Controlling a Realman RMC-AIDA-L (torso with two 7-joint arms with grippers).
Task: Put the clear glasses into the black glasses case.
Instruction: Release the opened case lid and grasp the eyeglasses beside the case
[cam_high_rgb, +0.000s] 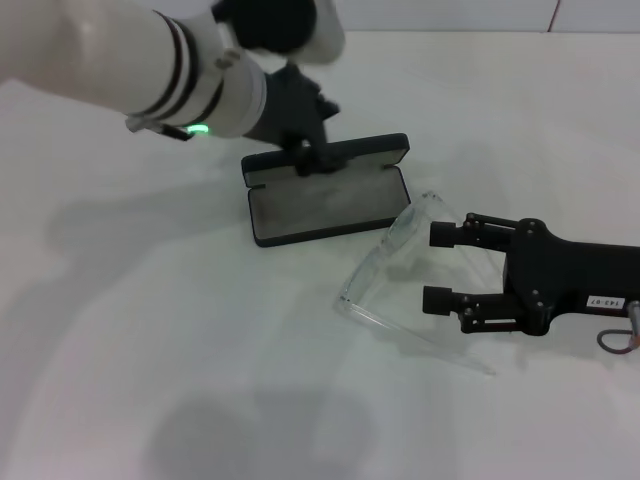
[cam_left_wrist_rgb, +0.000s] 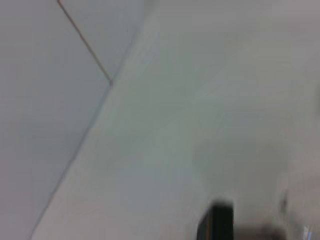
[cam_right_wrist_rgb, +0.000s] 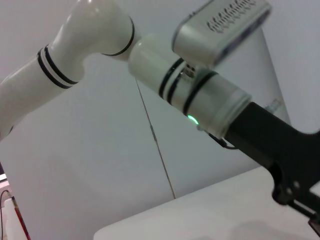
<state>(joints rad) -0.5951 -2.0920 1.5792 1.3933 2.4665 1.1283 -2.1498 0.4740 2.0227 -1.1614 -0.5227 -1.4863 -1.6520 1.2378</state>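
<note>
The black glasses case (cam_high_rgb: 325, 200) lies open in the middle of the table, grey lining up, its lid standing at the far side. My left gripper (cam_high_rgb: 312, 155) reaches down from the upper left and is opening above the lid. The clear glasses (cam_high_rgb: 395, 262) rest on the table just right of the case, one thin temple arm trailing toward the front right. My right gripper (cam_high_rgb: 432, 267) comes in from the right and stands open. Its fingertips (cam_high_rgb: 444, 235) hover well above the glasses.
The white table (cam_high_rgb: 150, 330) stretches out to the left and front of the case. In the right wrist view my left arm (cam_right_wrist_rgb: 200, 95) hangs over the table's far edge in front of a pale wall. A dark blurred shape (cam_left_wrist_rgb: 219, 222) shows in the left wrist view.
</note>
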